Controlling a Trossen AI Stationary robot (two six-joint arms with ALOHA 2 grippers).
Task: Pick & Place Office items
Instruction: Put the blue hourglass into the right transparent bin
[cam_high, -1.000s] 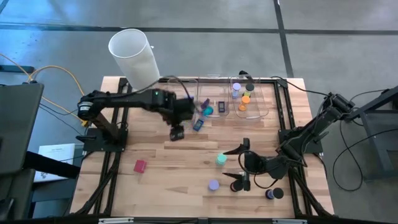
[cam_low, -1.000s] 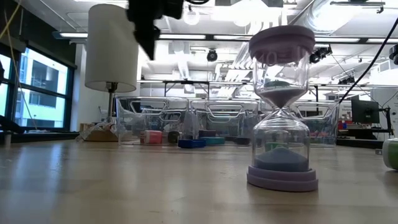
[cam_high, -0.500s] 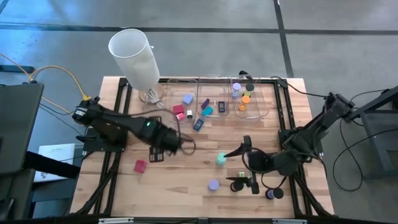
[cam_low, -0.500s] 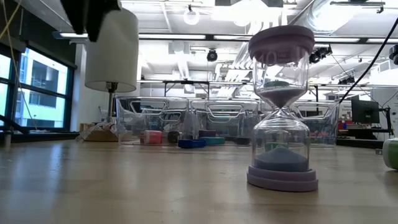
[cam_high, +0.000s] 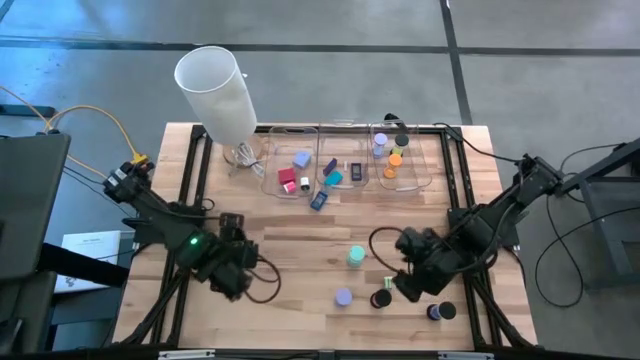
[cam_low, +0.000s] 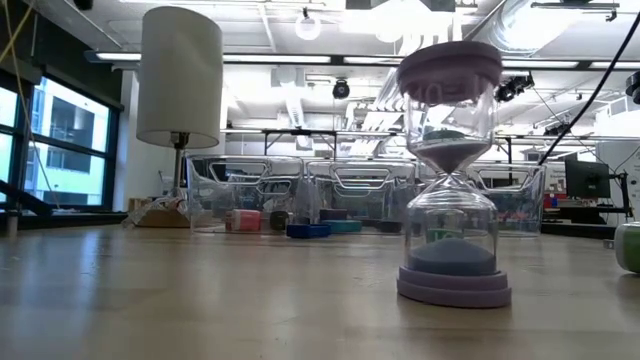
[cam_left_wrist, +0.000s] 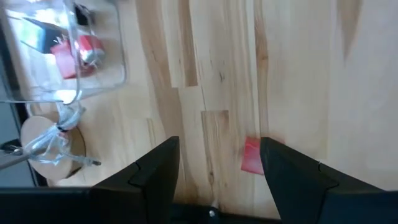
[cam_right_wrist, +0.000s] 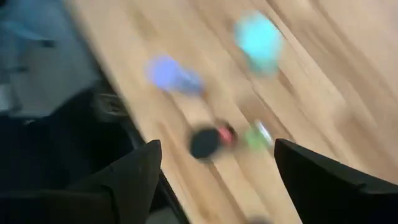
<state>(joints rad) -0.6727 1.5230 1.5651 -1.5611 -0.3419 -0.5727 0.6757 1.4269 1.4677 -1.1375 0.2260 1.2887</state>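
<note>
A red block (cam_left_wrist: 250, 155) lies flat on the wooden table near its left edge. My left gripper (cam_left_wrist: 219, 149) hangs open above it, pointing steeply down, and hides it in the high view (cam_high: 238, 280). My right gripper (cam_high: 402, 282) is open above the near right part of the table, with nothing between its fingers (cam_right_wrist: 217, 149). Below it lie a black disc (cam_high: 381, 299), a small green piece (cam_high: 388, 282), a teal timer (cam_high: 355, 257) and a lavender sand timer (cam_low: 450, 170). A dark round piece (cam_high: 437, 312) sits nearer the edge.
Three clear bins (cam_high: 345, 150) stand in a row along the far edge and hold several small pieces. A blue flat piece (cam_high: 318, 200) lies just in front of them. A tall white cylinder (cam_high: 215, 85) stands at the far left. Black frame rails (cam_high: 185, 200) run along both sides.
My left gripper has swung from the bins toward the table's near left, staying high and rolling, and now hangs over the red block. My right gripper has dropped a little and turned from lying level to pointing steeply down over the near right pieces. No object has moved.
</note>
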